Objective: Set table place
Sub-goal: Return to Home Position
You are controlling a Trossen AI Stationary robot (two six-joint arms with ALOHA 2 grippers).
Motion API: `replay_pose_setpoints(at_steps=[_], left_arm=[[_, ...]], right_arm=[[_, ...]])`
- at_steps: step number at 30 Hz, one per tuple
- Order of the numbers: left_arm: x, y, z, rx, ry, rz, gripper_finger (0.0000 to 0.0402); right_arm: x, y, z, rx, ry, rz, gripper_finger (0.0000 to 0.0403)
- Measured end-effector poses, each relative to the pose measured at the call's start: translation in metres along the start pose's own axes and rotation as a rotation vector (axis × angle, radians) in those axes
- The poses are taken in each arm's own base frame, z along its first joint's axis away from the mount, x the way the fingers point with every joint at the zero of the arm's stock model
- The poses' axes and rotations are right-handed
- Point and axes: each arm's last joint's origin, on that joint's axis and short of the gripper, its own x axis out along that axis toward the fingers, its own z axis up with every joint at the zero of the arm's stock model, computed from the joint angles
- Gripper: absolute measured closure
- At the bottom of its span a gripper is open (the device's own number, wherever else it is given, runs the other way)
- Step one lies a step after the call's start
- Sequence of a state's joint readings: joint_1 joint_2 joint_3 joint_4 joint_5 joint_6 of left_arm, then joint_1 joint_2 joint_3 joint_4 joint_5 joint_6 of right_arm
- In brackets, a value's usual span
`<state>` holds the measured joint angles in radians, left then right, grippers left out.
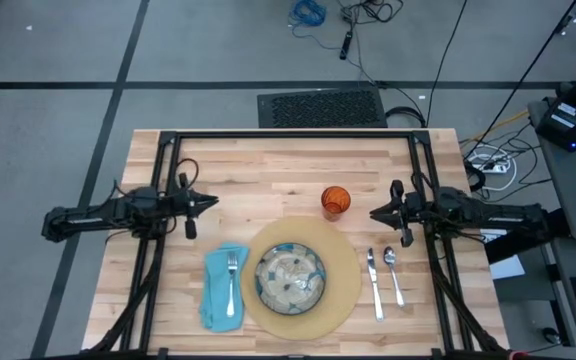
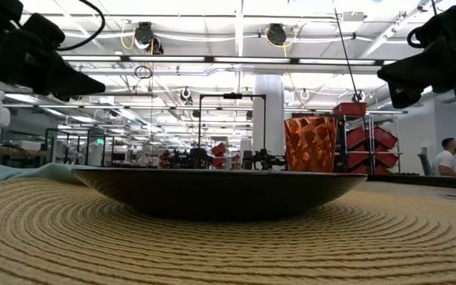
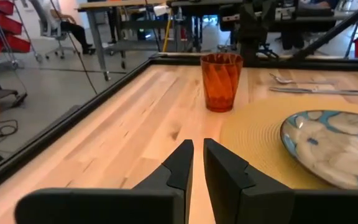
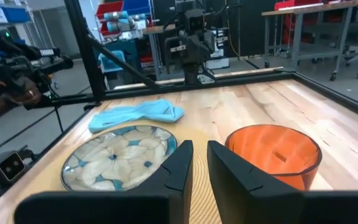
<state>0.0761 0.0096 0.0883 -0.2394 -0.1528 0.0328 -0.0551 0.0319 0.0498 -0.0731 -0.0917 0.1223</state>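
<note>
Your right gripper [image 1: 374, 212], fingers nearly together and holding nothing, hangs near the orange cup [image 1: 335, 201] at its 3 o'clock, so draw it level toward 3 o'clock without dipping; the left gripper [image 1: 211, 204], likewise pinched narrow and empty, hovers over bare table [image 1: 268, 170] at the cup's 9 o'clock and can retreat that way. The place looks set: blue-patterned plate [image 1: 290, 277] centred on the round tan placemat [image 1: 346, 285], cup just beside its rim at 1 o'clock, fork [image 1: 232, 280] lying on the teal napkin [image 1: 216, 290] at 9 o'clock, knife [image 1: 374, 283] then spoon [image 1: 394, 275] at 3 o'clock
</note>
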Motion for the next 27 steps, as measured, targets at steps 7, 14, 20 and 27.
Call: replay_pose_setpoints(at_steps=[7, 14, 20, 27], left_arm=[[0.0001, 0.0000, -0.0001, -0.058, 0.002, 0.000, 0.0377], [0.0001, 0.0000, -0.0002, -0.079, 0.002, 0.000, 0.0377], [0.0001, 0.0000, -0.0002, -0.079, 0.003, 0.000, 0.0377], [0.0001, 0.0000, -0.0002, -0.079, 0.003, 0.000, 0.0377]], right_arm=[[0.0026, -0.0008, -0.0027, -0.003, 0.036, -0.012, 0.0365], [0.0050, 0.0033, -0.0056, -0.003, 0.076, 0.045, 0.0365], [0.0051, 0.0043, -0.0058, 0.031, 0.078, 0.050, 0.0365], [0.0051, 0.0042, -0.0058, 0.026, 0.079, 0.049, 0.0364]])
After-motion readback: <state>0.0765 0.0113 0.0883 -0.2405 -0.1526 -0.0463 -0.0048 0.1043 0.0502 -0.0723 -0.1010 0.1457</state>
